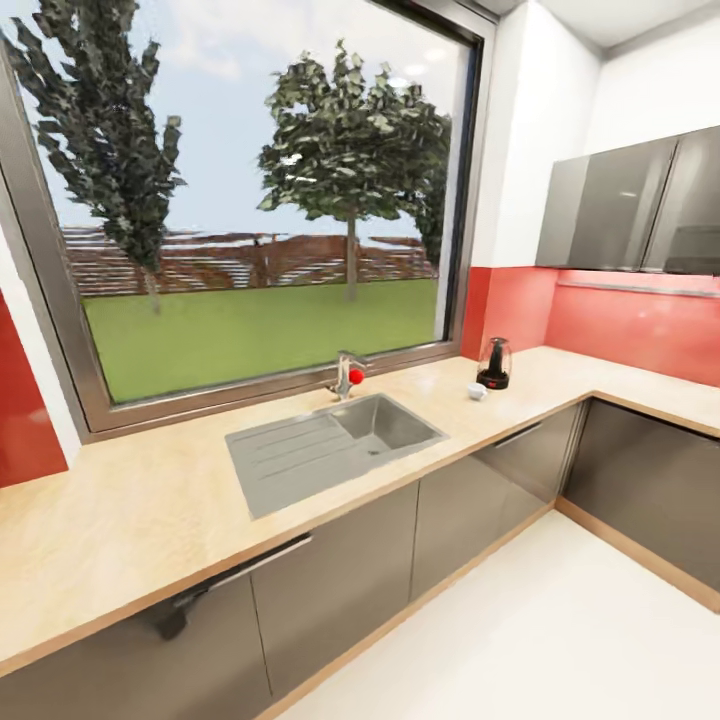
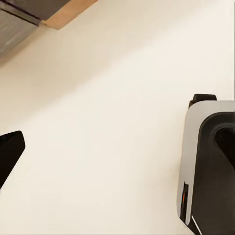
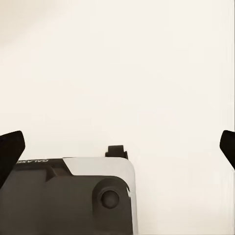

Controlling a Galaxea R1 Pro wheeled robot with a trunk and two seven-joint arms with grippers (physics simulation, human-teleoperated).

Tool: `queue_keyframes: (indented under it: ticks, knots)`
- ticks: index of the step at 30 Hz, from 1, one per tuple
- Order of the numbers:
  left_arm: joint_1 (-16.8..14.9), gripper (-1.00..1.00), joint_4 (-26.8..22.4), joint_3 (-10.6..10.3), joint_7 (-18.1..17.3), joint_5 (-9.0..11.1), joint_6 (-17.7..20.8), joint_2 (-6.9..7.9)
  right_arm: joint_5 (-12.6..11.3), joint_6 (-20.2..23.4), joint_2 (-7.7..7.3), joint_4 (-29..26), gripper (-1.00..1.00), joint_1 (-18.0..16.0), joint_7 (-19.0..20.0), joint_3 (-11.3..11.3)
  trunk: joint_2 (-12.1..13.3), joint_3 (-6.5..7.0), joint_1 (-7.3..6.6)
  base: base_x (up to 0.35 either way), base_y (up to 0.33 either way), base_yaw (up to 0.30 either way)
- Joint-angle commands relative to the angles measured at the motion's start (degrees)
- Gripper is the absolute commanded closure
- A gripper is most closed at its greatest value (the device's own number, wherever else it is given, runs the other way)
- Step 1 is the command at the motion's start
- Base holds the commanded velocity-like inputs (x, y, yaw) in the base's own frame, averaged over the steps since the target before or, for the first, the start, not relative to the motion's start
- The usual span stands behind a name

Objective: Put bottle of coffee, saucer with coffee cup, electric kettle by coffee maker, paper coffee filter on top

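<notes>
— Where on the bench (image 1: 150, 520)?
— Right of centre: coffee maker (image 1: 494, 363), cup (image 1: 478, 392) just beside, right of sink (image 1: 330, 445).
— Fingers?
— Right fingers (image 3: 10, 152) spread, empty. Left: also spread, empty.

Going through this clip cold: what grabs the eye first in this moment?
The big window with trees and lawn dominates the head view, above a steel sink set in the pale wooden countertop. Further along the counter, near the red wall corner, a dark coffee maker stands with a small white cup beside it. Both wrist views look down at pale floor and parts of the robot's base.
</notes>
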Motion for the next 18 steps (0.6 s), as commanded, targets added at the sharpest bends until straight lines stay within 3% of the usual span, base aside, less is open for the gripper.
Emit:
queue_keyframes:
  ticks: [1,18]
  knots:
    - [-0.03,-1.0,0.11,0.41,0.23,-0.6,-0.3,0.01,-0.58,0.17,-0.02,-0.05,-1.0,0.0,0.16,0.48,-0.04,-0.03,0.03,0.209,-0.2,-0.299]
    - [-0.03,-1.0,0.18,0.46,0.32,-0.6,-0.29,0.01,-0.58,0.13,0.11,-0.12,-1.0,-0.02,0.16,0.48,-0.04,-0.03,0.03,0.234,-0.197,-0.27]
